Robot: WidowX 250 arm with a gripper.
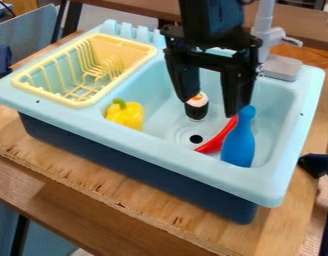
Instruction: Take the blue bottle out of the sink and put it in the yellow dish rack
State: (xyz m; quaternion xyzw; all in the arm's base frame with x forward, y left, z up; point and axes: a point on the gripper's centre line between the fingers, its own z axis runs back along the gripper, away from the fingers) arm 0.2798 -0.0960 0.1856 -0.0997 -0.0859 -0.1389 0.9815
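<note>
The black gripper (210, 105) hangs over the toy sink (160, 137), its two fingers wide apart and pointing down with nothing between them. Behind and just below its left finger stands a sushi roll (197, 106) with a black wrap and white top, in the basin. A blue bowling pin (239, 142) lies against the basin's front right side, its narrow top near the right fingertip; whether they touch I cannot tell. Beside the pin, a red curved object (217, 137) is partly hidden by it. At the basin's left side sits a yellow bell pepper (125, 115) with a green stem.
A yellow dish rack (80, 104) is set into the sink's left part. The grey faucet (263, 30) rises at the back right, close to the arm. Raised basin walls surround the objects, and a wooden table (126, 192) carries the sink.
</note>
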